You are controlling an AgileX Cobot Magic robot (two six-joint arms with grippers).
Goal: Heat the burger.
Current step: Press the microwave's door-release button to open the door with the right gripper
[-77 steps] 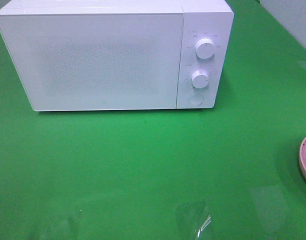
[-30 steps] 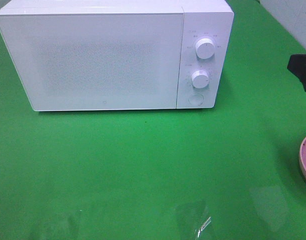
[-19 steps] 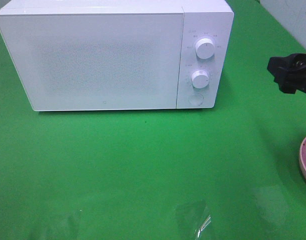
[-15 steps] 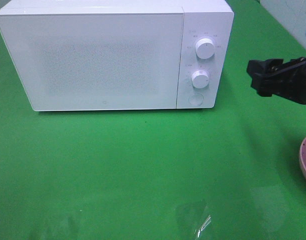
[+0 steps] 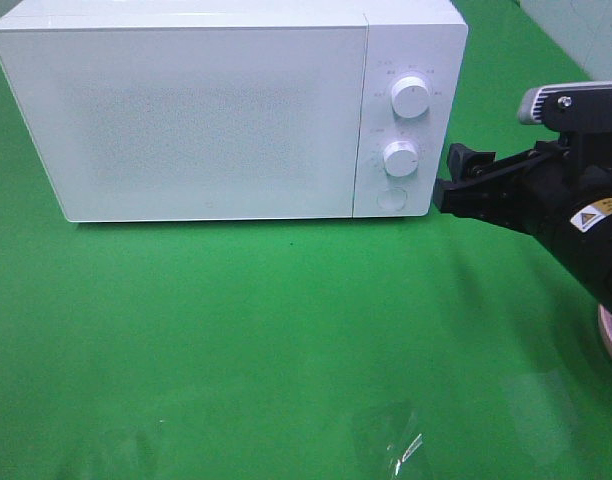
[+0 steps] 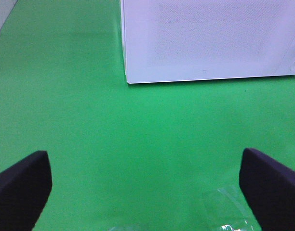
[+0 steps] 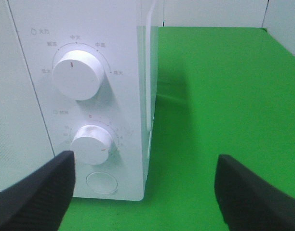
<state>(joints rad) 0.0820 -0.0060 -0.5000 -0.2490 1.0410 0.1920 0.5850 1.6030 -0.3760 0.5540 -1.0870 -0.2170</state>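
Right gripper (image 5: 451,178) empty, jaws apart, just right of white box-shaped microwave oven (image 5: 206,120), facing its round white button (image 5: 391,198) | nearer than left gripper (image 6: 147,187), also open | burger: I see it nowhere.

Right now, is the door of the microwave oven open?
No, the microwave door lies flush with the control panel beside it, so it is closed.

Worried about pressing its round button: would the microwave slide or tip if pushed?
Tipping seems unlikely: the microwave is a broad, low box sitting flat on the green table. It might slide slightly, since that surface looks glossy.
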